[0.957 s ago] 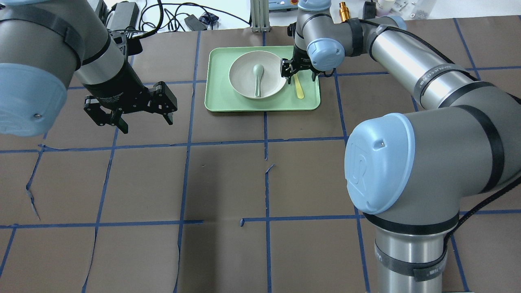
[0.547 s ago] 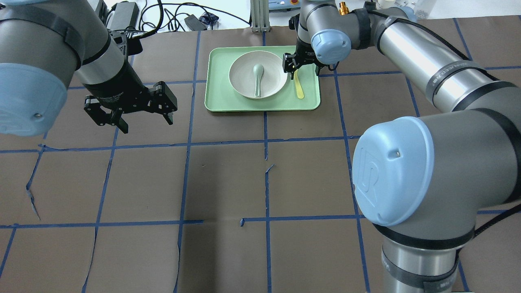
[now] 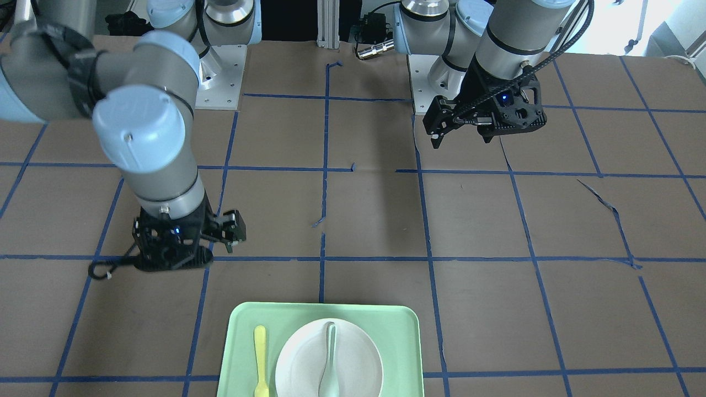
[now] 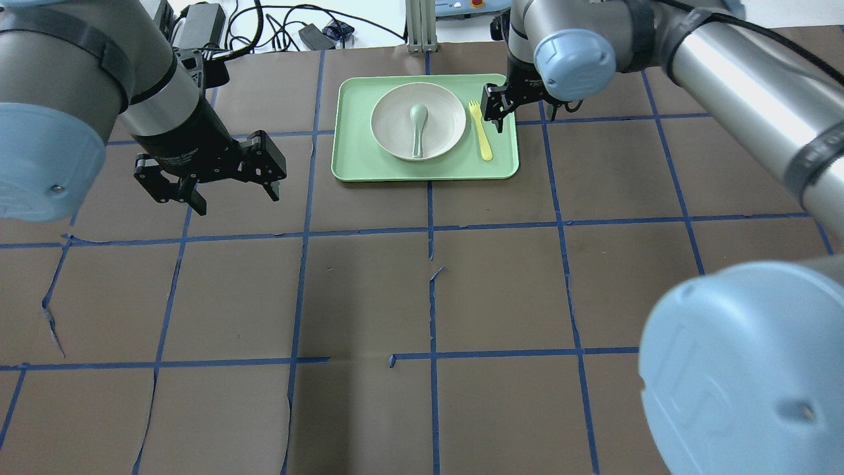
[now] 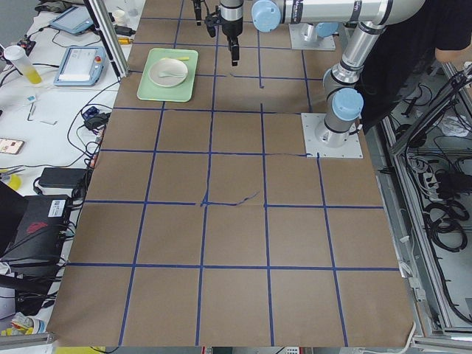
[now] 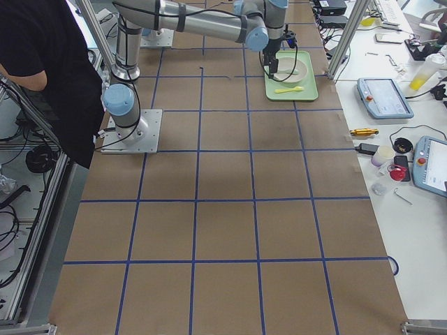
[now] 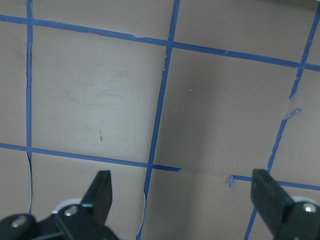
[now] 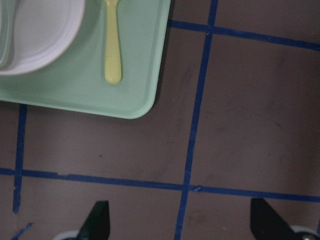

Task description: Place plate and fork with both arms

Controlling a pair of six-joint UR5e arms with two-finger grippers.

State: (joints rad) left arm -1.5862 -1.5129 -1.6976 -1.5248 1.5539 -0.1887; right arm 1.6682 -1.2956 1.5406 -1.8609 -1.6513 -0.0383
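Right end effector point(image 8: 179, 221) has its fingers spread wide and holds nothing, hovering over the bench point(image 4: 369, 297) just off the tray point(image 4: 356, 142) corner nearest the fork point(image 4: 480, 132). Fork lies flat on the tray just beside the plate point(image 4: 394, 122), spoon point(image 4: 418, 125) resting in the plate. Left end effector point(image 4: 234, 198) is also spread and holds nothing, well apart from the tray.

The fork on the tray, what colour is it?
The fork is yellow, clearest in the overhead view.
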